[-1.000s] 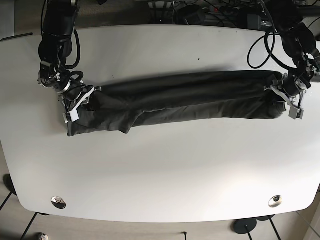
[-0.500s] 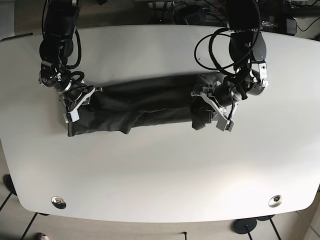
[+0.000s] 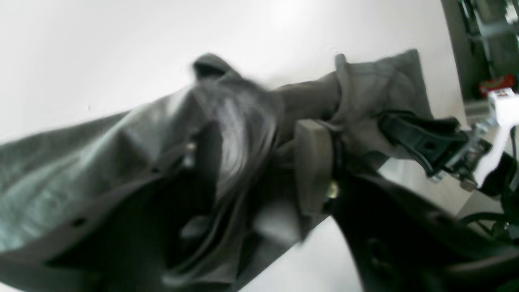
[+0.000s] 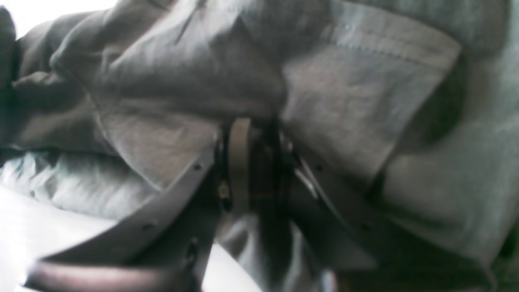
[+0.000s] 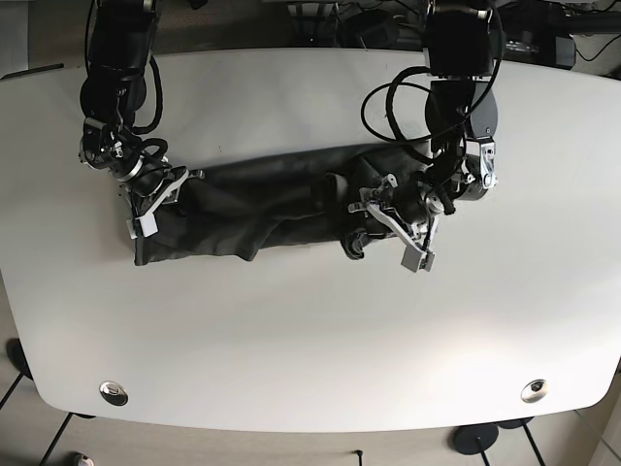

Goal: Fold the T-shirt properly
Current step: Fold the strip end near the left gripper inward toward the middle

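The white counter (image 5: pixel 310 340) carries the dark T-shirt (image 5: pixel 252 199), lying between both pincers. Step in hand: folding end over end. The left pincer (image 5: pixel 388 218) has carried one end to the middle and is opening to release it; the right pincer (image 5: pixel 150 199) clamps the opposite end.

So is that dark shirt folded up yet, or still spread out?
Partly folded: the T-shirt is a long narrow band, its end bunched at the left gripper.
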Robot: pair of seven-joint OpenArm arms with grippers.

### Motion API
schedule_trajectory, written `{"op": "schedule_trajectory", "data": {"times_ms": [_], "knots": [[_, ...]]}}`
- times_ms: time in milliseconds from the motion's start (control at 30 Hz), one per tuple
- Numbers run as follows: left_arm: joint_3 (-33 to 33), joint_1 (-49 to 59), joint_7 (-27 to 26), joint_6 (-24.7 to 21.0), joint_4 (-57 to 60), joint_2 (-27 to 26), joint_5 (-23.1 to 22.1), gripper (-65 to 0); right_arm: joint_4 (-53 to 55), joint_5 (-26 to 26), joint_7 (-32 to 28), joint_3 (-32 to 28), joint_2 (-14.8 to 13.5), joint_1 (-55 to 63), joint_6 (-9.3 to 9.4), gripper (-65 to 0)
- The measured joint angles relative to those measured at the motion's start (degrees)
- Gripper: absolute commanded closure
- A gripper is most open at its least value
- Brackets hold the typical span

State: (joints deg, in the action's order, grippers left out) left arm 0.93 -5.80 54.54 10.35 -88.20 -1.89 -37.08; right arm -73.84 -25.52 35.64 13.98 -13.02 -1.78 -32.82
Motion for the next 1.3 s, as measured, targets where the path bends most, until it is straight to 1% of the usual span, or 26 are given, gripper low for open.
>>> {"op": "schedule_trajectory", "data": {"times_ms": [67,133,167,233,333,400,467,500,567,600,667,700,733,767,800,867,900,933,967,1000,1033,1133,1200,1267,1300], "knots": [[-4.9,-1.8,0.2,-1.6,0.0,-0.2,-0.1,-34.7,0.0,0.0,0.0,0.0,0.0,0.0,0.00,-8.7],[-8.5,-3.2,0.2,-1.6,-0.4,0.2,-1.1,-34.9,-0.5,0.0,0.5,0.0,0.0,0.0,0.00,-8.7],[-9.6,-3.5,1.4,-1.5,-1.0,0.6,-1.4,-34.9,-0.9,0.3,0.7,0.0,0.0,0.1,0.00,-8.7],[-12.4,-3.9,5.7,-1.5,-2.8,0.5,-1.2,-34.7,-1.3,0.3,1.0,-0.1,0.1,0.2,0.02,-8.7],[-14.4,-5.2,5.8,-1.4,-7.1,0.5,-1.4,-34.6,-2.3,0.7,2.4,-0.2,0.2,0.3,0.24,-8.7],[-13.9,-5.4,5.7,-1.4,-8.0,0.4,-1.5,-34.6,-2.8,0.9,3.0,-0.2,0.2,0.3,0.24,-8.7],[-10.9,-4.7,5.9,-1.4,-8.1,0.2,-1.5,-34.6,-3.1,1.1,3.2,-0.2,0.2,0.3,0.24,-8.9],[-9.2,-4.5,6.1,-1.4,-8.0,-0.5,-1.4,-34.4,-3.6,1.2,3.4,-0.2,0.2,0.4,0.26,-9.4],[-5.7,-3.6,5.5,-1.4,-8.2,-3.5,-1.3,-34.4,-8.3,1.7,4.4,-0.2,0.2,1.4,0.46,-9.5],[-4.0,-2.4,5.2,-1.4,-8.7,-4.4,-1.3,-34.4,-11.1,1.1,5.4,-0.2,0.2,1.7,0.46,-9.5],[-0.5,1.5,6.0,-1.4,-11.0,-6.0,-1.0,-34.4,-16.3,-3.3,8.5,-0.2,0.2,2.0,0.48,-9.8],[0.4,3.1,6.1,-1.2,-11.9,-7.0,-1.0,-34.3,-18.4,-5.9,10.0,-0.2,0.3,2.1,0.48,-11.9],[1.2,4.2,6.0,0.0,-12.3,-7.9,-0.8,-33.5,-20.1,-8.4,11.5,-0.2,0.2,2.0,0.50,-15.9],[2.0,4.9,6.0,2.1,-12.4,-8.6,-0.9,-30.3,-21.3,-11.0,13.1,0.3,0.1,2.0,0.50,-21.1],[3.6,5.9,5.9,4.5,-12.5,-9.3,-0.9,-23.3,-21.9,-15.4,15.8,2.6,0.5,2.1,0.46,-30.4],[5.9,7.4,5.9,5.7,-12.5,-9.7,-0.8,-12.4,-21.6,-20.6,18.0,7.7,0.8,2.1,0.50,-41.9],[6.6,8.1,5.8,5.8,-12.4,-9.8,-0.6,-8.8,-20.8,-23.0,18.3,10.1,0.6,2.1,0.96,-46.9],[6.7,8.9,4.9,5.8,-12.4,-10.1,-0.5,-6.7,-18.6,-25.5,18.5,13.3,0.7,1.9,1.09,-52.5],[6.3,9.3,3.3,6.2,-12.4,-10.4,-0.7,-6.7,-16.3,-26.0,18.9,15.6,0.8,1.6,1.07,-55.5],[6.1,9.9,1.5,6.2,-12.4,-11.1,-0.9,-6.7,-12.3,-25.7,19.3,19.2,1.0,0.8,1.14,-57.4],[6.3,10.4,-0.9,6.2,-11.1,-11.5,-1.0,-6.7,-7.3,-25.5,19.7,22.0,0.2,-0.5,1.33,-58.0],[6.3,10.5,-0.8,6.3,-5.5,-11.6,-0.6,-6.5,3.5,-25.7,19.2,22.9,-4.7,-3.5,1.27,-58.3],[6.2,10.6,-0.9,9.0,-1.9,-12.4,-0.7,-6.4,9.2,-25.7,18.6,23.2,-7.1,-5.3,1.16,-58.3],[6.2,10.5,-3.2,10.9,1.2,-13.4,-0.7,-6.4,12.9,-25.7,18.6,23.2,-8.3,-6.2,1.09,-58.3],[6.2,10.5,-4.7,11.8,2.5,-13.9,-0.9,-6.4,13.8,-25.8,18.2,23.1,-8.2,-6.3,1.07,-58.3]]}}
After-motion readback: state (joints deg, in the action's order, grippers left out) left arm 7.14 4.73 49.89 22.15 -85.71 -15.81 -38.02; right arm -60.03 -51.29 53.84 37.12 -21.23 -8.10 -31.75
